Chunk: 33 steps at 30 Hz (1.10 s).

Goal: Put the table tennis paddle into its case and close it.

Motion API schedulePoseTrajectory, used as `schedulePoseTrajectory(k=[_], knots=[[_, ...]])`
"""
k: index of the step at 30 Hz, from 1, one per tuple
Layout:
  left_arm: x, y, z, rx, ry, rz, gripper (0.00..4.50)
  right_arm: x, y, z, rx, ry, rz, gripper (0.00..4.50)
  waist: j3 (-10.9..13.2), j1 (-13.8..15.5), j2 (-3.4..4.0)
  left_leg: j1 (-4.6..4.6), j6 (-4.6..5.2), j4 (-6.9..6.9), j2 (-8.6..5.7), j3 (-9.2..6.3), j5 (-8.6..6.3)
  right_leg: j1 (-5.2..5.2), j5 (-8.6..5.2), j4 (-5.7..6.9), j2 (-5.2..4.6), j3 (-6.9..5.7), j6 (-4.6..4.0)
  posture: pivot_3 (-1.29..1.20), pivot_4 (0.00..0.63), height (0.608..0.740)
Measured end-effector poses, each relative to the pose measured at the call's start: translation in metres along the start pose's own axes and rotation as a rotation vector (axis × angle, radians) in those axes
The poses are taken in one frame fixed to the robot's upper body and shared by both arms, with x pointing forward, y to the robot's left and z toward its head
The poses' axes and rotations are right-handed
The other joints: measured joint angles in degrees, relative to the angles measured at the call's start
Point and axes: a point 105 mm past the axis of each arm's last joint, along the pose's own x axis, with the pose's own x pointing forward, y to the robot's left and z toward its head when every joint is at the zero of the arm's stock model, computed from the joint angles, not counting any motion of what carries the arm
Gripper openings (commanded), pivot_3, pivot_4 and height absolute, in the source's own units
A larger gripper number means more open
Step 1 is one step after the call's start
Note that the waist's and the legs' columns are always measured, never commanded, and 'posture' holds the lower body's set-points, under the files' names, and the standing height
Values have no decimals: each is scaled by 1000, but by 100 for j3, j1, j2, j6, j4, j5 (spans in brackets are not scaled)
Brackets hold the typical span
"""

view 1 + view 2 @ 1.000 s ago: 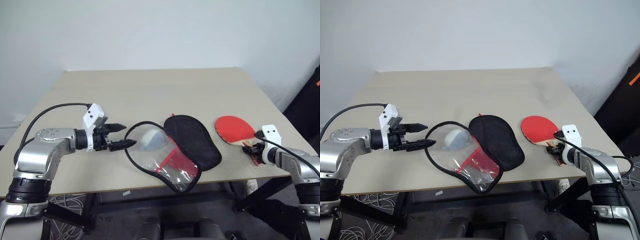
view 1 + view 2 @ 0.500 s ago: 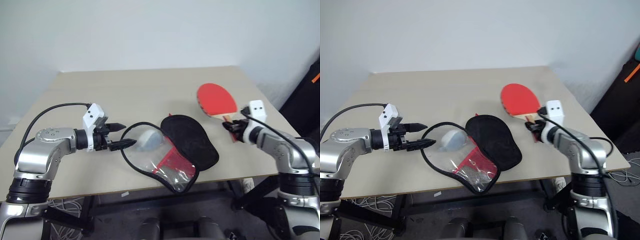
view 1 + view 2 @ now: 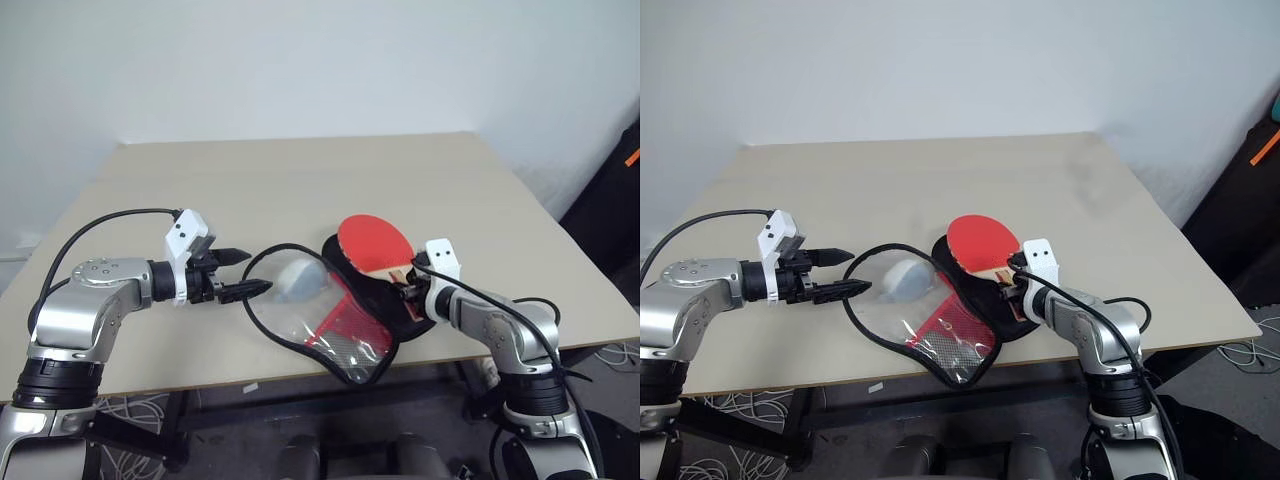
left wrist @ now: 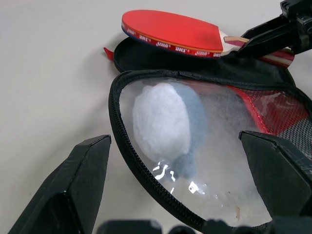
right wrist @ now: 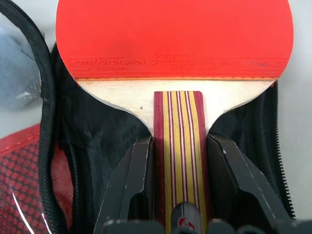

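Plain pale wall behind a beige tabletop (image 3: 300, 180), mostly bare toward the back and both sides. Near the front edge lies the case (image 3: 345, 320), unzipped and spread open: clear plastic half toward the left with black zip trim, black-lined half toward the right, red mesh between. A pale ball (image 4: 163, 122) sits under the clear plastic.

The paddle (image 5: 175, 39) is above the black-lined half; whether it touches the lining is unclear. Readable on the rubber's lower edge: "POWER FOR CHAMPION" and "MADE IN CHINA"; the rubber's side edge has small white lettering, too small to read surely. Handle striped red, yellow and dark.

Right end effector (image 5: 178, 195) is clamped on the handle, one finger each side. Left end effector (image 3: 240, 272) sits spread wide, holding nothing, fingertips just beside the case's left rim.
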Motion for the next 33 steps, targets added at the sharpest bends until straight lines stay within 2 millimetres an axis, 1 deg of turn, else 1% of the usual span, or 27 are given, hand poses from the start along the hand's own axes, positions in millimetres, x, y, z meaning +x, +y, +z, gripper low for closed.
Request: schedulePoseTrajectory(k=[3, 13, 18, 19, 20, 22, 23, 33], knots=[[0, 0, 0, 0, 0, 0, 4500, 3, 1, -8, -2, 25, 0, 1163, 0, -3, 0, 0, 0, 0, 0, 1, 0, -1, 0, 0, 0, 1, 0, 0, 0, 698], [0, 0, 0, -7, 4, 4, 4500, 7, 3, -11, -29, 27, -11, 1163, -1, -16, -1, 2, 0, -1, 1, 0, 0, 0, 0, 0, 1, 0, 0, 0, 0, 698], [1, 1, 1, -3, 0, 9, 4500, 11, 7, -10, -57, 32, 4, 2890, -1, -16, -1, 4, 0, -2, 3, 0, 0, 1, -1, 0, 2, 0, 0, 0, 0, 698], [1, 0, 2, -3, -1, 9, 4500, 11, 8, -11, -67, 34, 10, 3254, -1, -15, -2, 3, 0, -2, 2, 0, 0, 1, -1, 0, 2, 0, 0, 0, 0, 698], [1, 0, 2, -2, -2, 9, 4500, 11, 9, -11, -83, 36, 12, 3709, -1, -15, -2, 4, 0, -2, 2, 0, 0, 2, 0, -1, 2, 0, 0, 0, 0, 698], [1, 0, 2, -2, -2, 9, 4500, 11, 8, -11, -104, 39, 8, 4383, -1, -15, -3, 4, 0, -2, 2, 0, 0, 2, -1, -1, 2, -1, 0, 0, 0, 698], [1, 0, 2, -2, -2, 9, 4500, 11, 9, -12, -117, 41, 10, 4450, -2, -14, -2, 4, 0, -2, 2, 0, 0, 2, -1, -1, 2, -1, 0, 0, 0, 698], [1, 0, 2, -1, -2, 8, 4500, 10, 8, -12, -148, 38, 26, 4450, -1, -14, -3, 4, 0, -2, 2, 0, 0, 2, -1, -1, 2, -1, 0, 0, 0, 698]])
